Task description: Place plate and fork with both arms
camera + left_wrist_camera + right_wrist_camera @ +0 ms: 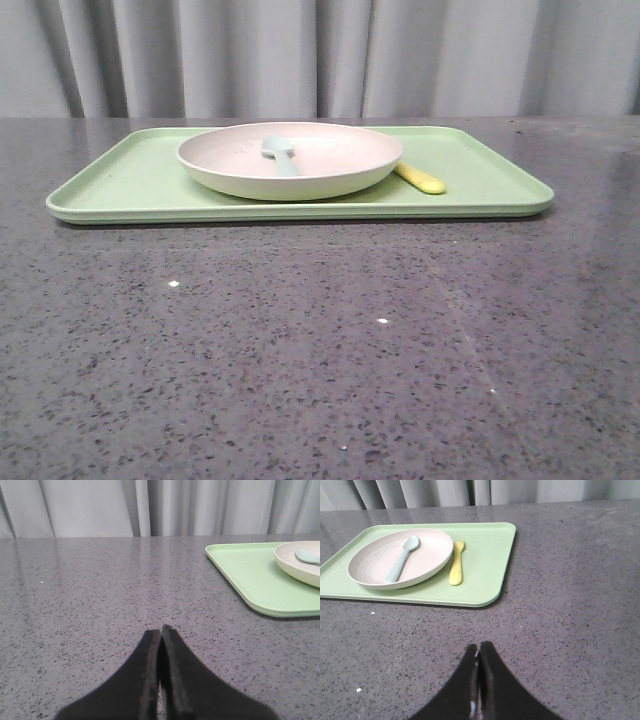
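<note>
The pale pinkish-cream plate (pixel 330 170) sits on a light-green tray (pixel 120 185) at the back of the table. It also shows in the right wrist view (pixel 427 547) and partly in the left wrist view (pixel 295 567). The yellow fork (pixel 421 179) lies on the tray just right of the plate; the right wrist view (pixel 456 569) shows it whole. My left gripper (pixel 161 628) is shut and empty over bare table, left of the tray. My right gripper (pixel 478 645) is shut and empty over bare table, short of the tray's near right corner. Neither gripper shows in the front view.
A pale blue spoon (pixel 281 152) lies inside the plate, also seen in the right wrist view (pixel 402 559). The table (pixel 320 350) is dark speckled stone. A grey curtain (pixel 320 55) hangs behind it.
</note>
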{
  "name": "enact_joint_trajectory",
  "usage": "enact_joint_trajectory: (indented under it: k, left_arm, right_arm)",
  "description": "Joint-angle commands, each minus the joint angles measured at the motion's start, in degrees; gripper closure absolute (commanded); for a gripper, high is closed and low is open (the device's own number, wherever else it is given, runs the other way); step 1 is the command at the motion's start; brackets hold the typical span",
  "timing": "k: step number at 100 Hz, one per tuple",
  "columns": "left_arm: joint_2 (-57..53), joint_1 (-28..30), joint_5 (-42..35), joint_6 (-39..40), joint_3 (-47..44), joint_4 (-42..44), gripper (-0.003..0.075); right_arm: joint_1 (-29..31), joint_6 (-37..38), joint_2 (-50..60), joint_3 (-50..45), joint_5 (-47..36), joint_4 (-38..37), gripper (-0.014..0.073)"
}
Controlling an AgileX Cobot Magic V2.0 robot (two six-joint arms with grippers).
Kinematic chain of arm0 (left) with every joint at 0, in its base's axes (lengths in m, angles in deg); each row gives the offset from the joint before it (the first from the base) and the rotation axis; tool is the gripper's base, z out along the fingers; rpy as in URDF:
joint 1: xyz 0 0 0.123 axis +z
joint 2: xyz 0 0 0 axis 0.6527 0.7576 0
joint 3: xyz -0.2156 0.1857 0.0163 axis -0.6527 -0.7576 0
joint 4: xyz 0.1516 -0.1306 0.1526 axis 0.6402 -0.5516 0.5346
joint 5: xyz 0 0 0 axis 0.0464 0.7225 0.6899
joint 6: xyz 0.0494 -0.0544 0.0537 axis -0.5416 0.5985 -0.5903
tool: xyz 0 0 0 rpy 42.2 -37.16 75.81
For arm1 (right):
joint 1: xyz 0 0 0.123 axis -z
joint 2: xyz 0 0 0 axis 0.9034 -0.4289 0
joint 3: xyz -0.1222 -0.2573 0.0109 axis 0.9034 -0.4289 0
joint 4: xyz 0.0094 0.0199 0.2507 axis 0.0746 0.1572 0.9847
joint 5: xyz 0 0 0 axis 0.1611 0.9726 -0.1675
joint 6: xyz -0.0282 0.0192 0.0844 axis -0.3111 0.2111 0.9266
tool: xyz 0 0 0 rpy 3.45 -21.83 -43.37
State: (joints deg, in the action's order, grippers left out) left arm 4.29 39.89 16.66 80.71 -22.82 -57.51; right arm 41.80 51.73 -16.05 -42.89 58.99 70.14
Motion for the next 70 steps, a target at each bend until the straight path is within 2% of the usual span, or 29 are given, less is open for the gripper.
enact_joint_trajectory:
  k: [1,17,33,50,70]
  left_arm:
    - [-1.77,0.19,-5.00,0.44,-0.74,-0.10,0.0741]
    - [-1.77,0.19,-5.00,0.44,-0.74,-0.10,0.0741]
    - [-1.77,0.19,-5.00,0.44,-0.74,-0.10,0.0741]
    - [-1.77,0.19,-5.00,0.44,-0.74,-0.10,0.0741]
    - [-1.77,0.19,-5.00,0.44,-0.74,-0.10,0.0741]
  right_arm:
    - [0.60,-0.10,-0.62,1.38,-4.63,-1.10,0.0662]
    - [3.54,-1.17,-0.62,-0.75,-8.07,-1.04,0.0662]
    - [8.15,-2.05,-0.62,-6.18,-19.70,0.84,0.0662]
    - [12.92,-9.91,-0.56,-11.91,-30.54,4.10,0.0662]
    - [15.90,-11.86,1.38,-16.81,-35.26,4.87,0.0662]
